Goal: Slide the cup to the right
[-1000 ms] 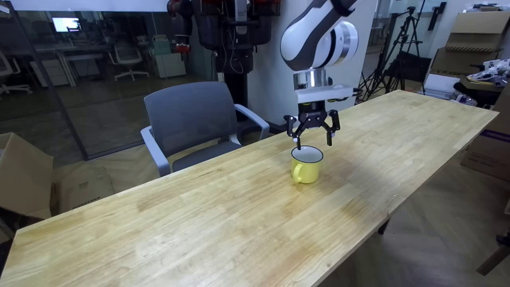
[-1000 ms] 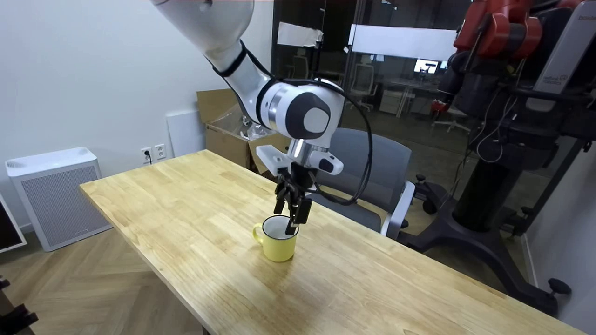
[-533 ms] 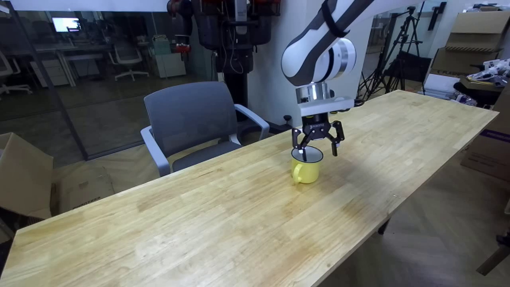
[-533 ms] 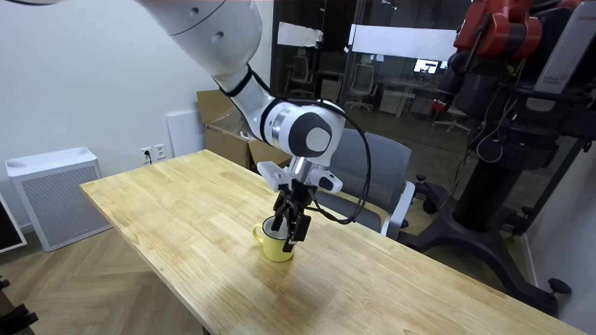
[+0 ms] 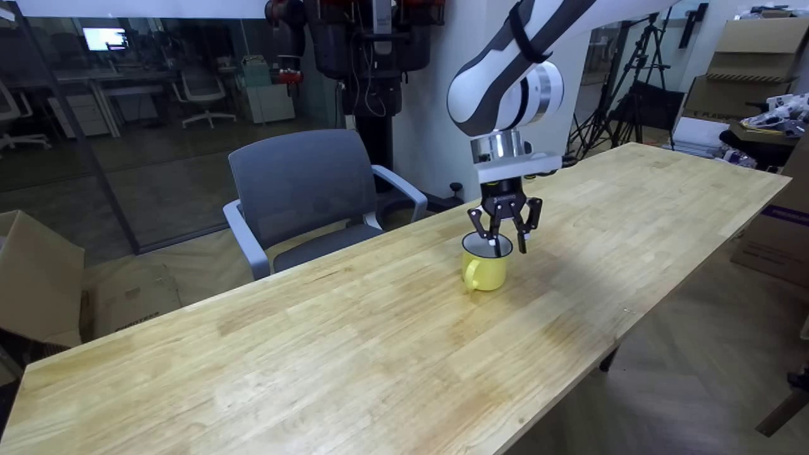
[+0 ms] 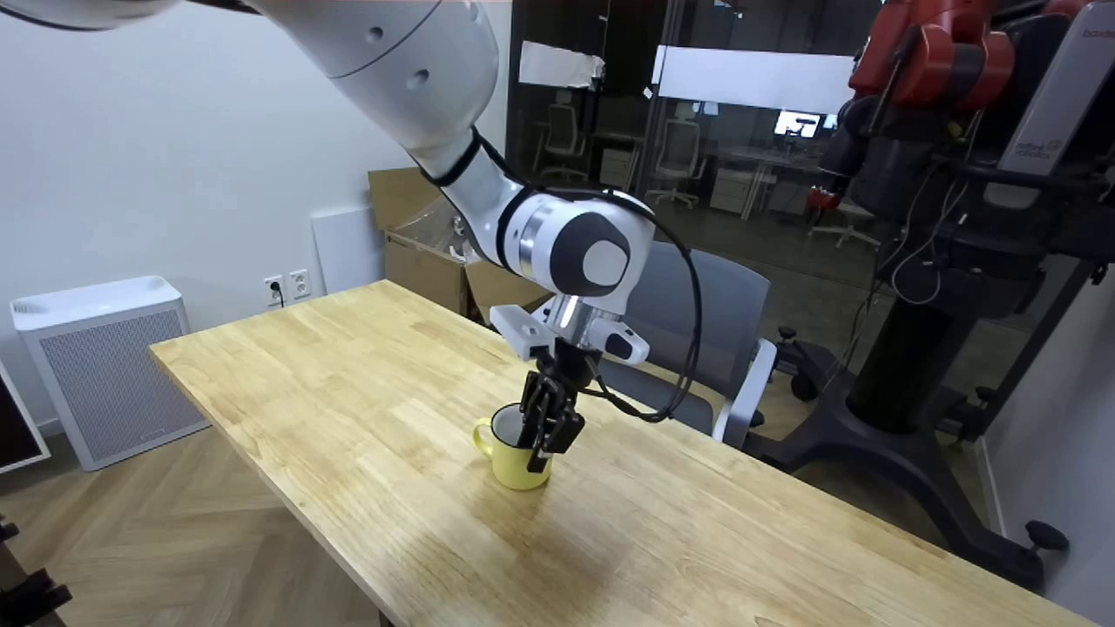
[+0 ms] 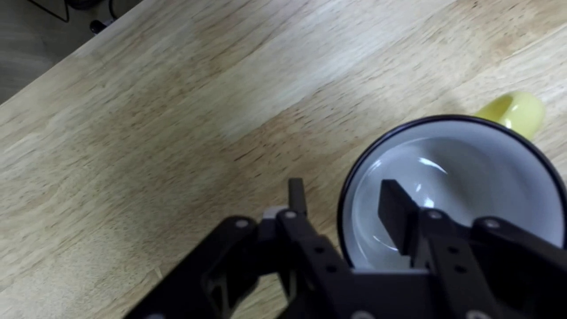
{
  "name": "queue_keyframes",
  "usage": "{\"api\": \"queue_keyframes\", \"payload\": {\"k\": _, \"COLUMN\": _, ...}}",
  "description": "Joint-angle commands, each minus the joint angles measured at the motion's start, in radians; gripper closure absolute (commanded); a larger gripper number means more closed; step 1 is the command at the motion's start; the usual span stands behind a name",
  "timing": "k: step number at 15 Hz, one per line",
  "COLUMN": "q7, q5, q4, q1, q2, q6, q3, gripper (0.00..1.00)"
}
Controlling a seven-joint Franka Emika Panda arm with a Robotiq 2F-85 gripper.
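The yellow cup stands upright on the wooden table, white inside with a thin dark rim. Its handle points away from my gripper in the wrist view. My gripper is lowered over the cup's side, partly closed but with a clear gap between the fingers. In the wrist view one finger is inside the cup and the other is outside, so the cup's wall lies between them. Neither finger visibly presses on the wall there. In an exterior view the gripper hides part of the cup's rim.
The long wooden table carries the cup. A grey office chair stands against one long side. Beyond it is a dark robot on a pedestal. A cardboard box sits past the table's end.
My gripper has come down from above, so that one finger is inside the cup and one outside. The fingers have then moved closer together. The cup has stayed in place.
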Motion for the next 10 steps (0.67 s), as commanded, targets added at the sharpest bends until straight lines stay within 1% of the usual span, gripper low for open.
{"api": "queue_keyframes", "payload": {"k": 1, "q7": 0.001, "q5": 0.009, "q4": 0.054, "q1": 0.002, "q2": 0.022, "q6": -0.033, "q3": -0.008, "gripper": 0.81}}
{"api": "queue_keyframes", "payload": {"k": 2, "q7": 0.000, "q5": 0.009, "q4": 0.055, "q1": 0.001, "q2": 0.021, "q6": -0.033, "q3": -0.008, "gripper": 0.89}}
{"api": "queue_keyframes", "payload": {"k": 4, "q7": -0.001, "q5": 0.009, "q4": 0.054, "q1": 0.002, "q2": 0.019, "q6": -0.030, "q3": -0.008, "gripper": 1.00}}
{"api": "queue_keyframes", "payload": {"k": 5, "q7": -0.001, "q5": 0.010, "q4": 0.055, "q1": 0.001, "q2": 0.018, "q6": -0.029, "q3": -0.008, "gripper": 1.00}}
{"api": "queue_keyframes", "payload": {"k": 6, "q7": -0.003, "q5": 0.012, "q4": 0.058, "q1": 0.001, "q2": 0.018, "q6": -0.032, "q3": -0.007, "gripper": 0.96}}
{"api": "queue_keyframes", "payload": {"k": 10, "q7": -0.013, "q5": 0.011, "q4": 0.065, "q1": 0.003, "q2": 0.015, "q6": -0.041, "q3": -0.005, "gripper": 0.97}}
